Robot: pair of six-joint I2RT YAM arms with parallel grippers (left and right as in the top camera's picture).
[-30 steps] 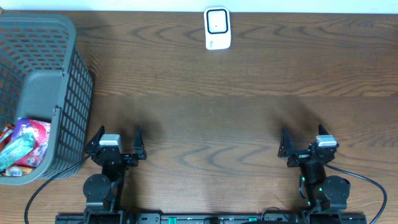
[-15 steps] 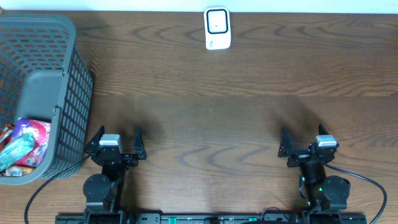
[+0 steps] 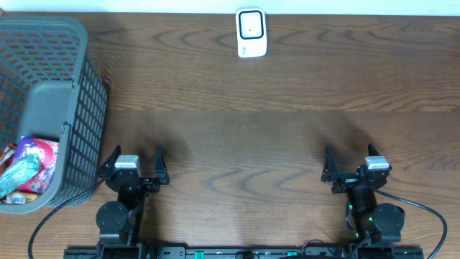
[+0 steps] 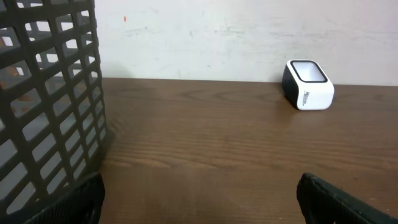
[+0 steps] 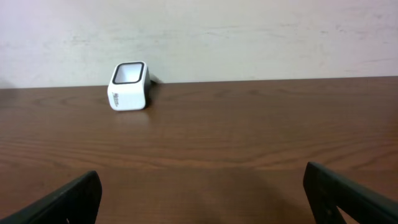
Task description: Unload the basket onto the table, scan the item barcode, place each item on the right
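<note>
The snack packets (image 3: 27,164), a bunch of bright wrappers in pink, purple and teal, lie down inside the dark grey mesh basket (image 3: 92,119) at the left edge of the table (image 3: 251,122), toward the near end of it; I can't make out any barcode on them from here. Nothing is touching them. The scanner (image 3: 251,32), a small white block with a dark-framed window on its upper face, sits at the far edge of the table near the middle, well apart from the basket and close to the pale wall (image 5: 249,31) behind it. The left gripper (image 3: 136,160) hangs well above the table at the near edge, just beside the basket's near corner, its jaws spread wide with nothing between them; from its own camera the two dark fingertips (image 4: 74,202) sit in the bottom corners of the view, the basket's mesh wall (image 4: 50,93) fills the left side, and the scanner (image 4: 308,85) stands off to the right at the back. The right gripper (image 3: 350,165) hangs at the near edge on the other side, well away from both the basket and the scanner, likewise released and empty; its camera looks across bare wood grain to the scanner (image 5: 129,86) at the left of its view, tilted window facing up.
</note>
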